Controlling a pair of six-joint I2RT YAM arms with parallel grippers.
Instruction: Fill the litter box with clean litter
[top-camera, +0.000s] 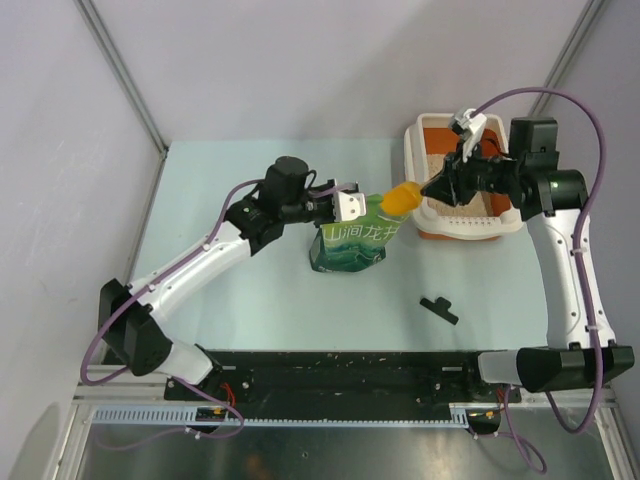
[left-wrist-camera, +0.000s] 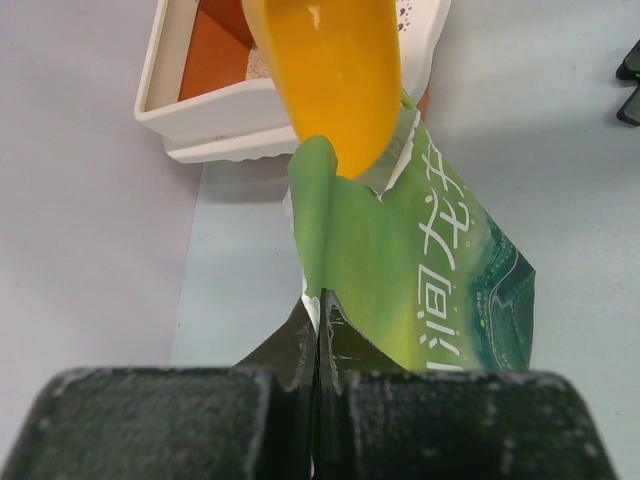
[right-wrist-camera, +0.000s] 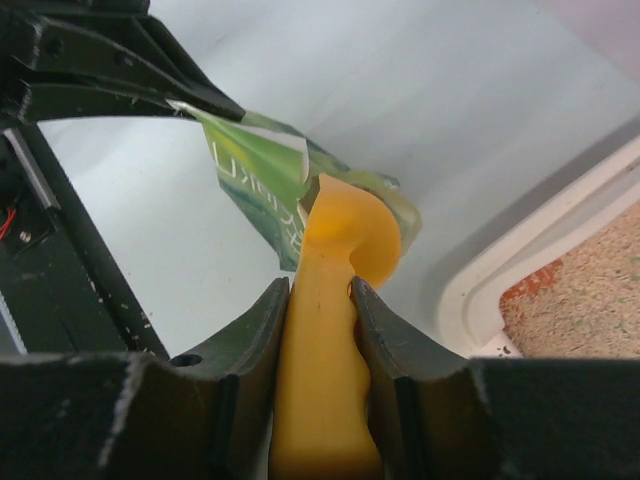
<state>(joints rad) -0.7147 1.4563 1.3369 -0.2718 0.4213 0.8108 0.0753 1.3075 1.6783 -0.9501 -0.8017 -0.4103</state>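
Right jaws gripping yellow scoop (right-wrist-camera: 325, 330), forearm over litter box (top-camera: 475, 226), left jaws pinching green bag (left-wrist-camera: 430, 270)

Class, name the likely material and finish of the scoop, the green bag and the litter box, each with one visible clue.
Scoop: probably plastic, smooth and glossy, showing a highlight. Green bag: thin printed film, creased. Litter box: likely moulded plastic, matte white rim.

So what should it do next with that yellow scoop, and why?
Probably dip the scoop down into the bag: its tip sits at the mouth, the right pincer grips its handle, and the left pincer pinches the bag's edge open. The box floor shows beige granules.
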